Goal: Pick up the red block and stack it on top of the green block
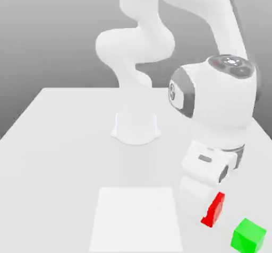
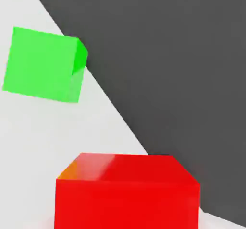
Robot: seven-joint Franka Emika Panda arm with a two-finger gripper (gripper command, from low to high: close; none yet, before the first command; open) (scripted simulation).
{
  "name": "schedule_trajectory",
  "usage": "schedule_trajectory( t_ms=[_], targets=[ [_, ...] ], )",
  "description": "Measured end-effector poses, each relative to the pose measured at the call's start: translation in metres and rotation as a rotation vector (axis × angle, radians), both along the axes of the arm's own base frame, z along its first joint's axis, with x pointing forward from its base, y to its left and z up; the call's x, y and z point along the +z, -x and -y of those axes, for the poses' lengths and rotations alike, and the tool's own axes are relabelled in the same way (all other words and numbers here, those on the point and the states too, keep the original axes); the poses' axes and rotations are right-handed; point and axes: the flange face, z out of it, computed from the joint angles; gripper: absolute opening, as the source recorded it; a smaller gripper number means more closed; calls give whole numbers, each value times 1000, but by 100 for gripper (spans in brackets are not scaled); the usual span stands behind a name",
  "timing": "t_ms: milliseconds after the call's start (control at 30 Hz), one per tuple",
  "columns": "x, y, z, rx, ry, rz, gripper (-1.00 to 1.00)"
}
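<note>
Block of red at the gripper, green block near but apart

The gripper (image 1: 209,207) is low over the exterior view's right side of the pale table (image 1: 58,156), with its white body covering part of the red block (image 1: 214,210). Whether it is wide, narrow or closed on the red block, I cannot tell. Nor can I tell whether that block touches the table. The visible part of it is a slanted red shape, and in the hand view two of its faces show, one with an orange tint at a corner.

The green block (image 1: 248,236) sits beyond the red one towards the exterior view's right, with a gap between them; the two are not stacked. In the hand view, it appears against the table's edge and the dark grey area (image 2: 178,69) past it. A white square (image 1: 135,217) lies towards the exterior view's left of both blocks, and the arm's base (image 1: 136,127) stands farther back
</note>
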Motion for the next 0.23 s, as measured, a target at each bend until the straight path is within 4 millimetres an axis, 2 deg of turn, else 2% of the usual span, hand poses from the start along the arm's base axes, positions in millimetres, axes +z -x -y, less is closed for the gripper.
schedule_trajectory(
  t_ms=[67, 100, 233],
  targets=[
    [-26, 1, -22, 47, -1, 0, -100],
    [-39, 2, -25, 55, -1, 0, 100],
    [-39, 2, -25, 55, -1, 0, 100]
  ],
)
